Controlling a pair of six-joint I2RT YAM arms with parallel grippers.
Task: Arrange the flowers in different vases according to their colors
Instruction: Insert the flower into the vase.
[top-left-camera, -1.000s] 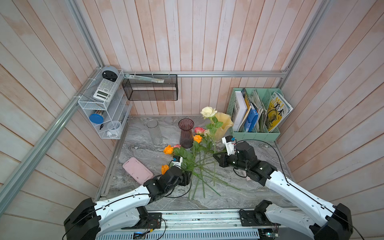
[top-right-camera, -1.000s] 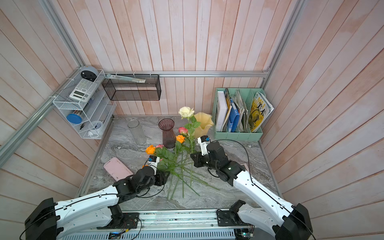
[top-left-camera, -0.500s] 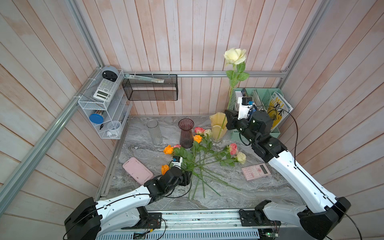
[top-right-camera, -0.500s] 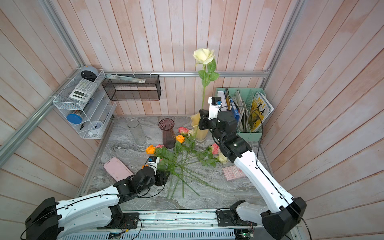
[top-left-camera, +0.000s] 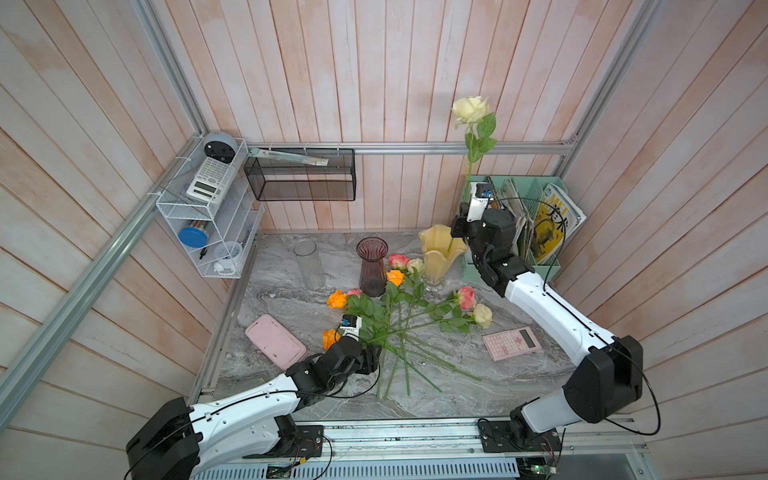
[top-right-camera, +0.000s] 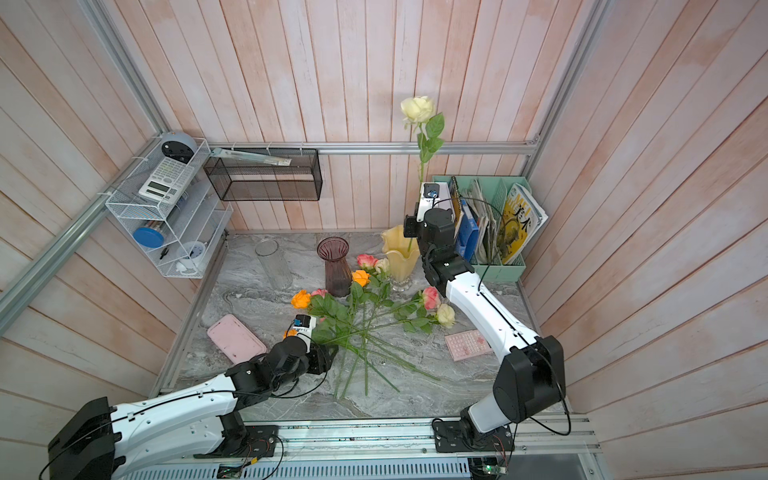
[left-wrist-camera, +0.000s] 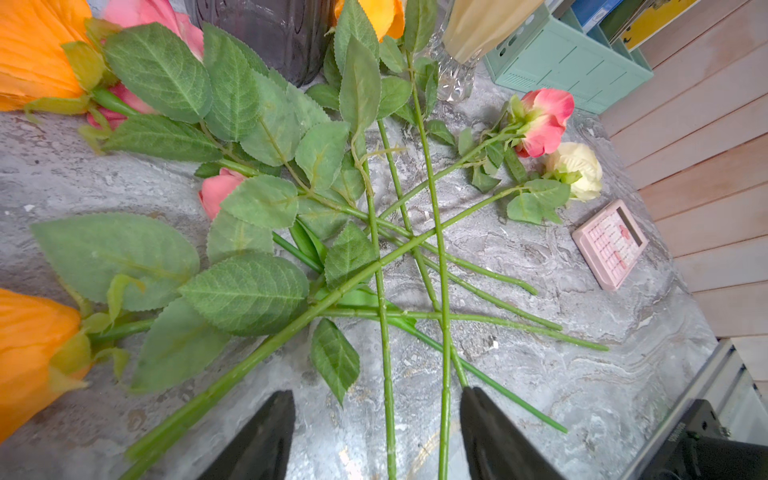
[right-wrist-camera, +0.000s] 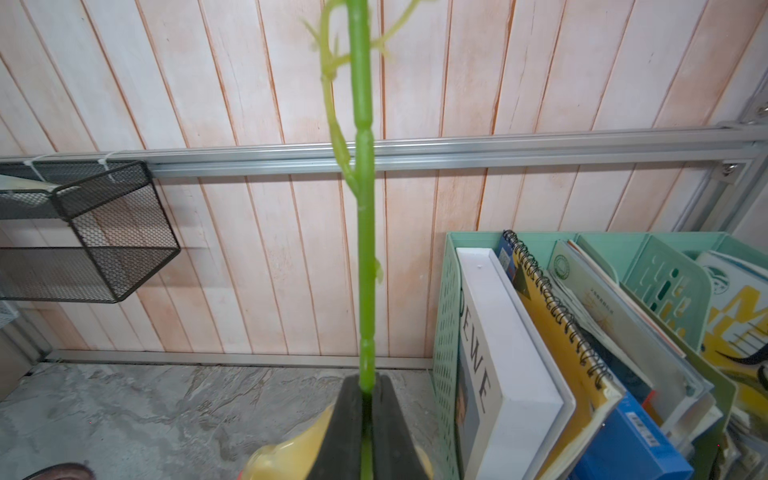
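My right gripper (right-wrist-camera: 365, 386) is shut on the green stem (right-wrist-camera: 365, 232) of a cream rose (top-left-camera: 469, 109), holding it upright. The stem's lower end dips into the mouth of the pale yellow vase (top-left-camera: 438, 257). The purple vase (top-left-camera: 372, 266) and clear glass vase (top-left-camera: 309, 264) stand to its left. The other flowers (top-left-camera: 399, 316) lie in a crossed heap on the marble, orange (top-left-camera: 336, 299), pink (top-left-camera: 466, 297) and cream (top-left-camera: 482, 314). My left gripper (left-wrist-camera: 376, 399) is open low over the heap's stem ends, with two stems (left-wrist-camera: 384, 365) between its fingers (left-wrist-camera: 266, 436).
A pink case (top-left-camera: 274, 341) lies left of the heap and a pink calculator (top-left-camera: 512, 343) right of it. The mint file holder (top-left-camera: 528, 224) stands just behind my right gripper. A white wire shelf (top-left-camera: 208, 216) and a black mesh basket (top-left-camera: 299, 174) hang on the walls.
My right arm lifted the cream rose from the heap up and back to above the yellow vase, and is still moving. The left arm has not moved.
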